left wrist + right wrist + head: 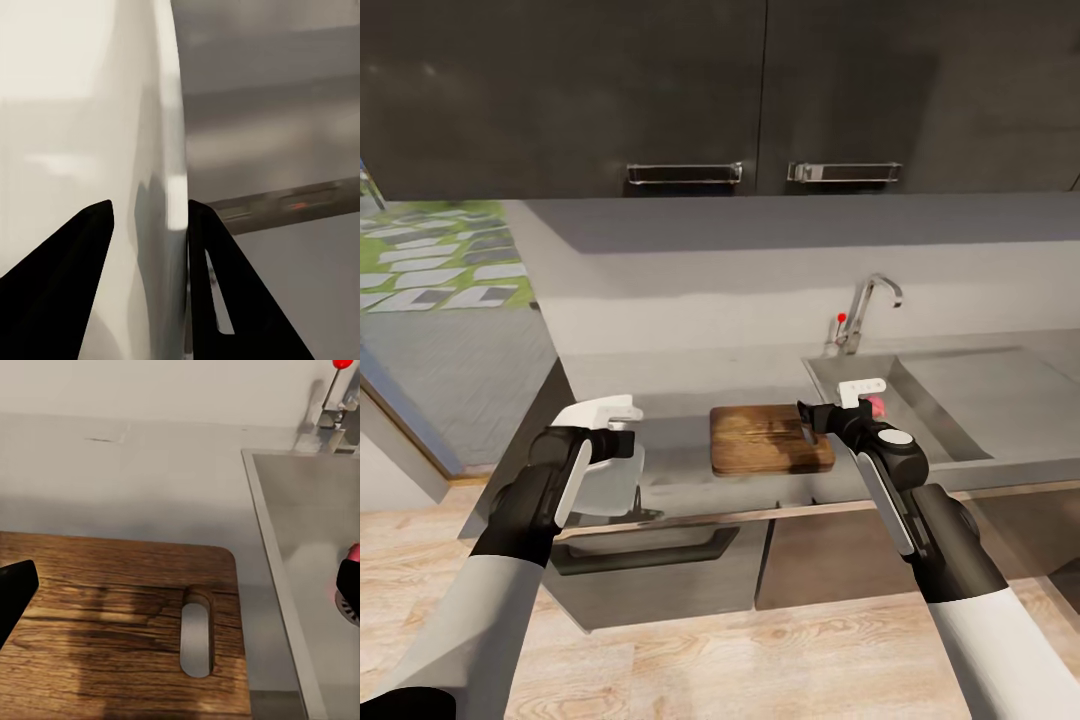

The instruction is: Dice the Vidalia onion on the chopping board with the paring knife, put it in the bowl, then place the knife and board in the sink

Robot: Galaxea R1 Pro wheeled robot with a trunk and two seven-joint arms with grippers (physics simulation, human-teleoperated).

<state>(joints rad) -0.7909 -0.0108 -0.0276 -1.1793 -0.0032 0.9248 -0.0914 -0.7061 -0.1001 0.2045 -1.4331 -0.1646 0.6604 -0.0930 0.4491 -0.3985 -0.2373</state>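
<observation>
Currently: reach for onion in sink.
Right fingers (pixel 812 417), spread and empty, hover over board (pixel 770 440); onion (pixel 876 404) lies just beyond, rightward. Left fingers (pixel 150 217) pinch bowl (pixel 605 470) rim.

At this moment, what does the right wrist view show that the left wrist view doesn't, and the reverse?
Right wrist view alone: the dark brown wooden chopping board with its slot-shaped handle hole, the stainless-steel sink, a red-knobbed tap, and a pinkish-red sliver at the edge, possibly the onion.

Left wrist view alone: the white bowl's rim running between the left end effector's dark fingers, one on each side.

Both: grey countertop surface and dark fingertips.
</observation>
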